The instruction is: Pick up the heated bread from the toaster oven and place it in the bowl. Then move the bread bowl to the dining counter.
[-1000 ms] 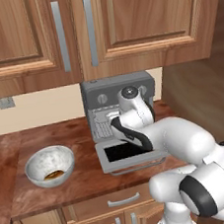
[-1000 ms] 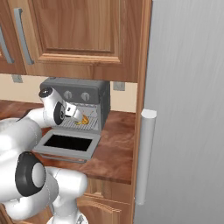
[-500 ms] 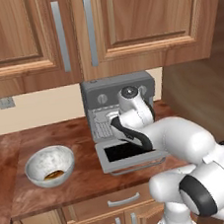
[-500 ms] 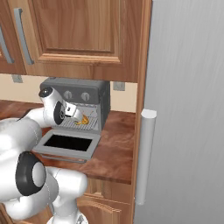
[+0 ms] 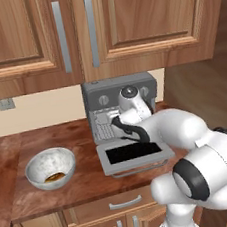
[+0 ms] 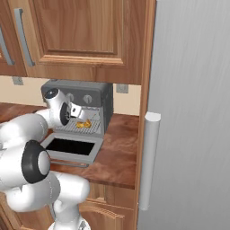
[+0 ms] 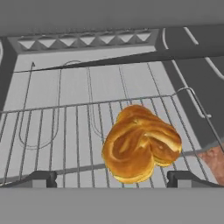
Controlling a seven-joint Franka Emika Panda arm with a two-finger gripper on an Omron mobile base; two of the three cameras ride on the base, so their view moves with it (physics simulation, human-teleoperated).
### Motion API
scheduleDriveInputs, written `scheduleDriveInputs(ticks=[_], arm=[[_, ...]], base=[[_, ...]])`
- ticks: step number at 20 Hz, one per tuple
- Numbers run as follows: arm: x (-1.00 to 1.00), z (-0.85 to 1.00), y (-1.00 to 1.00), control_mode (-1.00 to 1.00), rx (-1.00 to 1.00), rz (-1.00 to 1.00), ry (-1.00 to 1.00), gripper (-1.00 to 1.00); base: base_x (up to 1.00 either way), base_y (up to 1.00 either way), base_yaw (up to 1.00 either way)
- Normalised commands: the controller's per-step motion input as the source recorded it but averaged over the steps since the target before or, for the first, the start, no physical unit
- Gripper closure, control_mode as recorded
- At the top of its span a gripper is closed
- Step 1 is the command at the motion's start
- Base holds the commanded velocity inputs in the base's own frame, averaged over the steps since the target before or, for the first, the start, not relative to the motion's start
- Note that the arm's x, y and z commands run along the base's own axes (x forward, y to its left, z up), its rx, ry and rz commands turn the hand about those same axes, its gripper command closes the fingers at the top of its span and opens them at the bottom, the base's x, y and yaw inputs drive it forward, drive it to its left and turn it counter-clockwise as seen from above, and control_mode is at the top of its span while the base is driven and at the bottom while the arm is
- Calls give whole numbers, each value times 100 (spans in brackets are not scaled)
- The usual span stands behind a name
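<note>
Bowl: we see the bowl [image 5: 50, 166] waiting on the counter [image 5: 88, 181], well left of our hand.
Hand: our gripper [image 7: 111, 179] stands wide open, holding nothing, so both tips can straddle the bread.
Bread: the heated bread [image 7: 140, 143] lies on the wire rack [image 7: 65, 127] inside the toaster oven [image 6: 92, 108], just ahead between our tips.
</note>
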Motion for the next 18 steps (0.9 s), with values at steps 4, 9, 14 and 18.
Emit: scheduleDriveInputs(ticks=[4,9,14,18], arm=[[27,-15,-12,-100,0,-2,0,-100],[7,-22,-31,-100,0,-3,0,-100],[-14,-35,-47,-100,0,-7,0,-100],[-17,-37,-48,-100,0,-12,8,-100]], base=[[0,0,0],[0,0,0],[0,0,0],[0,0,0]])
